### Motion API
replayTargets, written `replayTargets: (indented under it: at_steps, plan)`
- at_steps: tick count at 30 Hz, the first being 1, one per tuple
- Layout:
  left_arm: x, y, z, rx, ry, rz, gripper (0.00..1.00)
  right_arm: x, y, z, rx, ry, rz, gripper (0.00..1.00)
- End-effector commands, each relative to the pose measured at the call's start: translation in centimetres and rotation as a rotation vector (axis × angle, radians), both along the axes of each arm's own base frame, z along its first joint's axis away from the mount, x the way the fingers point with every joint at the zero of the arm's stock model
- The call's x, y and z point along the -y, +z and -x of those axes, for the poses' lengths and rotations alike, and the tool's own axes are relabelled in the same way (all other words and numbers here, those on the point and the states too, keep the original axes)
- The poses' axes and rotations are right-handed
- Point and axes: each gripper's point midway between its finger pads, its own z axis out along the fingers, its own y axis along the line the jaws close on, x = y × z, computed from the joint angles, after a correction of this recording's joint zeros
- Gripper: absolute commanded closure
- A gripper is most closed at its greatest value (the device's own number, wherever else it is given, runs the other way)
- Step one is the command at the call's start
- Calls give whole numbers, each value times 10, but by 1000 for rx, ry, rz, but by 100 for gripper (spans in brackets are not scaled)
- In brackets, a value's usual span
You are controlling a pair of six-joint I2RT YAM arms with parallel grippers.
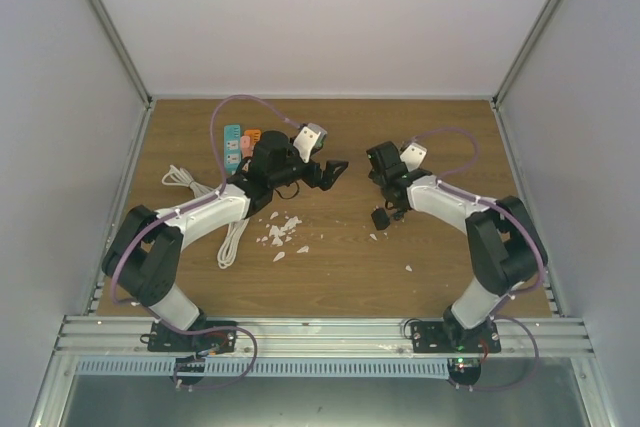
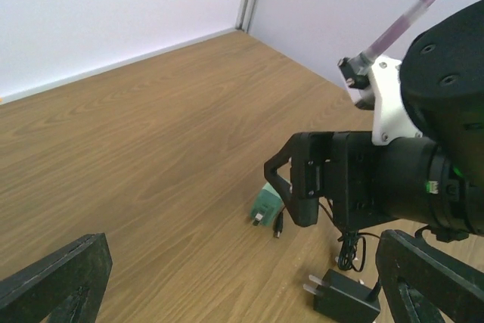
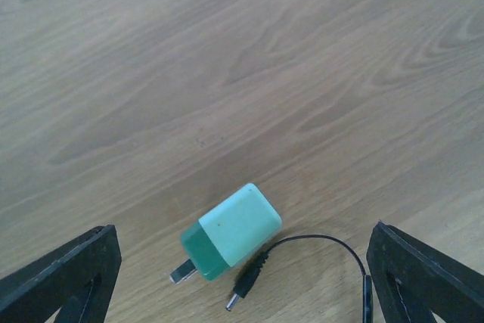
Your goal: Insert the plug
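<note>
A mint and green plug [image 3: 231,236] with metal prongs lies on its side on the wooden table, in line with the gap between my right gripper's [image 3: 242,270] wide-open fingers [image 3: 60,277]. In the left wrist view the plug [image 2: 265,205] lies under the right gripper. My left gripper [image 2: 242,281] is open, empty and faces the right one. In the top view the left gripper [image 1: 328,173] and right gripper [image 1: 388,189] hover mid-table, and the plug is hidden. The colourful power strip [image 1: 236,145] lies at the back left.
A black adapter [image 2: 344,297] with its thin cable and barrel connector [image 3: 249,285] lies beside the plug; it also shows in the top view [image 1: 381,217]. A coiled white cable [image 1: 200,197] and white scraps [image 1: 280,232] lie near the left arm.
</note>
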Motion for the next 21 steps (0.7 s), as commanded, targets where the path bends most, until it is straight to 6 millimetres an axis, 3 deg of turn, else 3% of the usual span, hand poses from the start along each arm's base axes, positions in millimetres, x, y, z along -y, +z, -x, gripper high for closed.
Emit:
replayTargets:
  at_steps: [1, 10, 21]
  plan:
    - [3, 15, -3, 79, 0, 19, 1, 7, -9, -4, -34, -34, 25, 9]
    - [-3, 18, -2, 102, 27, 8, 1, 5, -31, -9, -103, -30, 33, 10]
    - [-2, 12, -5, 98, 28, -1, 1, -2, -45, -24, -128, 42, 82, 14]
